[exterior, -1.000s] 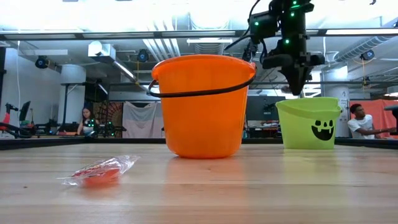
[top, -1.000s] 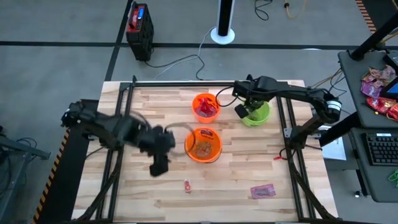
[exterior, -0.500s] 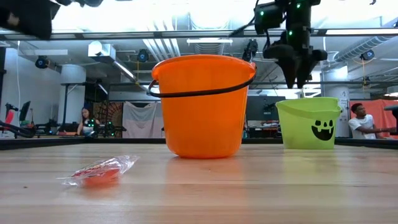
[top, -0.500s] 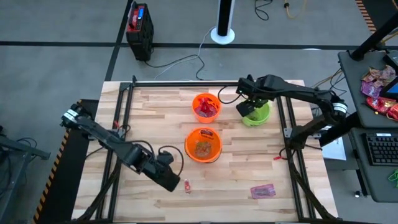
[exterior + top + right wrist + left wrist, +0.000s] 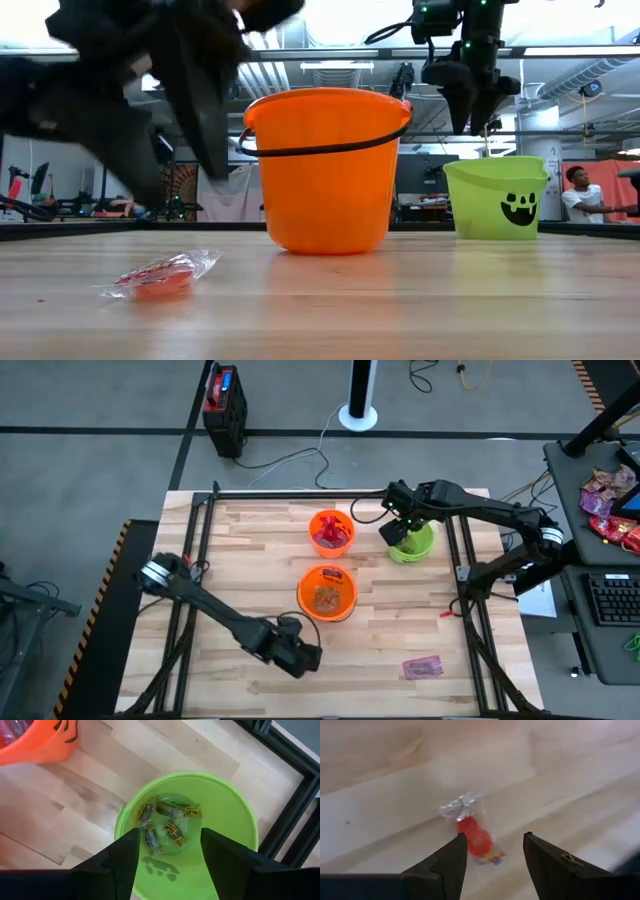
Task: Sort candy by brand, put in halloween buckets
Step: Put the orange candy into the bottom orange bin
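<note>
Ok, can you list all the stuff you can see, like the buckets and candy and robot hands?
orange buckets: two, bright orange, middle of the table, both holding candy
green bucket: one, lime green, right of the far orange one, small wrapped pieces inside
red candy: one, red in clear wrapper, on the wood near the front
pink packet: one, pink-red, front right of the table
black-and-red box: one, on the floor behind the table
left gripper: open, just above the red candy
right gripper: open, over the green bucket
</note>
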Controlling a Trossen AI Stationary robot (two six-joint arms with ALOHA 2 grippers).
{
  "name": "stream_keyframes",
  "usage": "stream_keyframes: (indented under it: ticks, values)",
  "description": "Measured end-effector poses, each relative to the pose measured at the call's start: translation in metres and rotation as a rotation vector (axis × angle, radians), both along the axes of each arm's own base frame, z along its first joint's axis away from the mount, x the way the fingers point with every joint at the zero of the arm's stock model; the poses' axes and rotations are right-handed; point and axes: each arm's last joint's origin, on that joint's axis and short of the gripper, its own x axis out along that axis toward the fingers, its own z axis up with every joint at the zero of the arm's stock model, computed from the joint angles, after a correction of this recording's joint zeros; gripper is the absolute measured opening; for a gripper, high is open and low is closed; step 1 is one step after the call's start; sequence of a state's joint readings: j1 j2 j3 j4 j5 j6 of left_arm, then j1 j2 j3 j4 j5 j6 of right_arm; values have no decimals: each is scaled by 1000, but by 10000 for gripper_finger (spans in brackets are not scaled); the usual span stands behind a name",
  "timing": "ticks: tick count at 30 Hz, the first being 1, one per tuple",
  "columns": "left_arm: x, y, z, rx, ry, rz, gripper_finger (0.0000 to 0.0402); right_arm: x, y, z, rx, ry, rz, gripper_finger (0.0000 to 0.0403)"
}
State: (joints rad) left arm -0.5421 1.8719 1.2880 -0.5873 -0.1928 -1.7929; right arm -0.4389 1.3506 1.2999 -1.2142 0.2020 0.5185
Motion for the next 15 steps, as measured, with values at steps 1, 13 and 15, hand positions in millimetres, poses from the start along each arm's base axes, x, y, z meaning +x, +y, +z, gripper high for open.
stream_keyframes:
  ticks: [1,13,15]
  values:
    - [4,-3,-5,11,24,0,176,0,0,0,-1,2,8,203]
    - [26,-19,-41,15,159,-17,145,1,-1,0,-14,11,75,203]
    - [26,-18,-41,19,166,-17,114,1,-1,0,-17,12,87,203]
